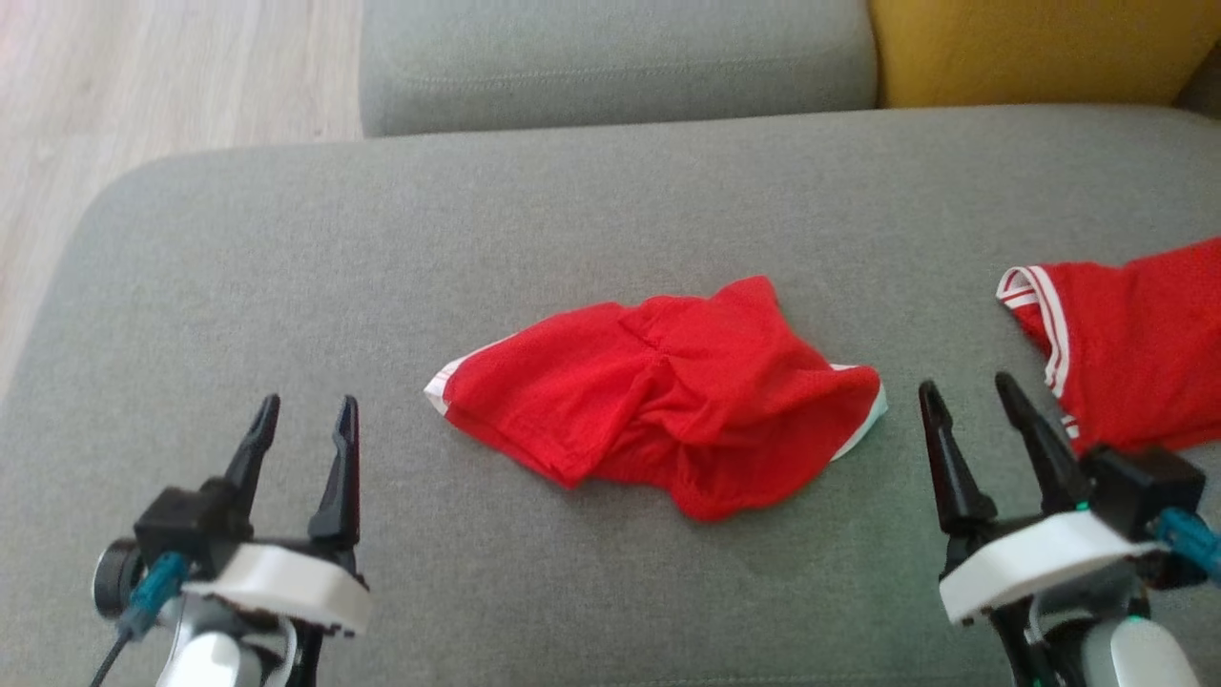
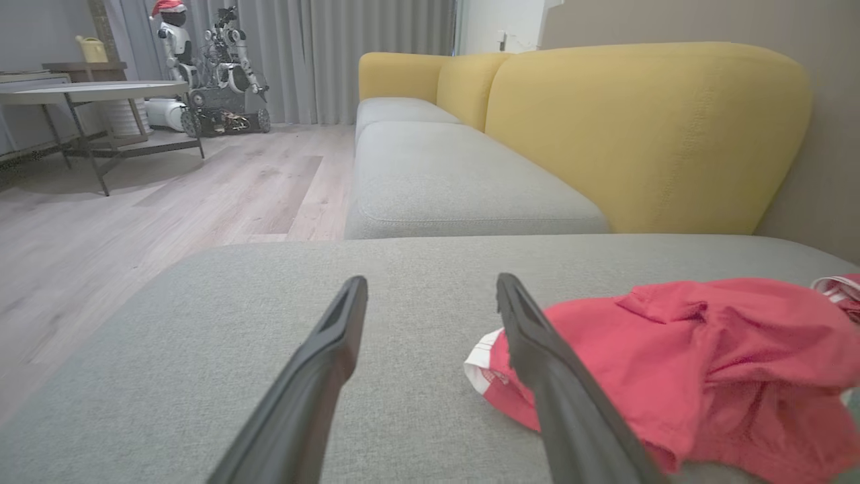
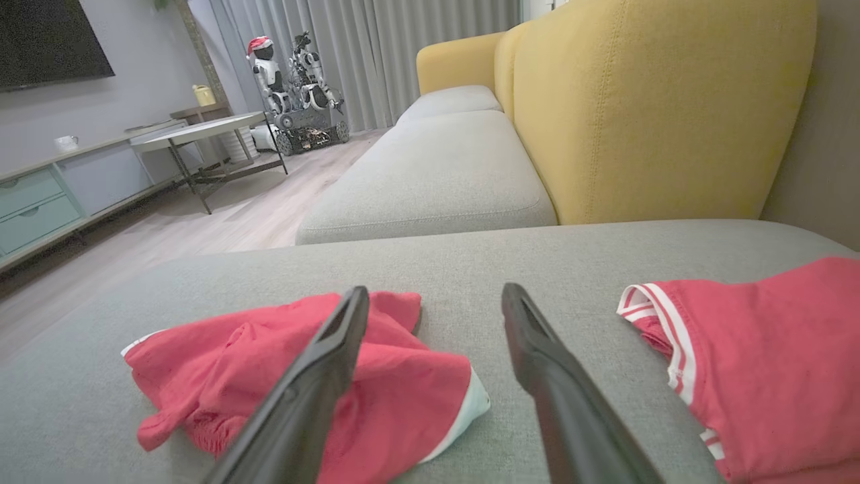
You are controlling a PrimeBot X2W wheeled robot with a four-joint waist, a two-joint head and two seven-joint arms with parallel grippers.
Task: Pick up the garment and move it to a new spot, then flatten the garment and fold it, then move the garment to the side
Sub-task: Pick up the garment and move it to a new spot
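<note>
A crumpled red garment (image 1: 668,391) with white trim lies bunched in the middle of the grey sofa cushion (image 1: 477,219). My left gripper (image 1: 305,416) hovers open at the lower left, a short way left of the cloth, nothing between its fingers. In the left wrist view the garment (image 2: 705,363) lies to the right of the left gripper (image 2: 430,289). My right gripper (image 1: 968,393) stands open at the lower right, just right of the garment's white-edged corner. The right wrist view shows the garment (image 3: 289,376) left of the right gripper (image 3: 437,299).
A second red piece with white stripes (image 1: 1135,343) lies at the cushion's right edge, close to my right gripper. Behind are another grey seat (image 1: 610,57) and a yellow backrest (image 1: 1040,48). Wooden floor (image 1: 143,95) lies to the left. A table (image 2: 101,94) and another robot (image 2: 215,74) stand far off.
</note>
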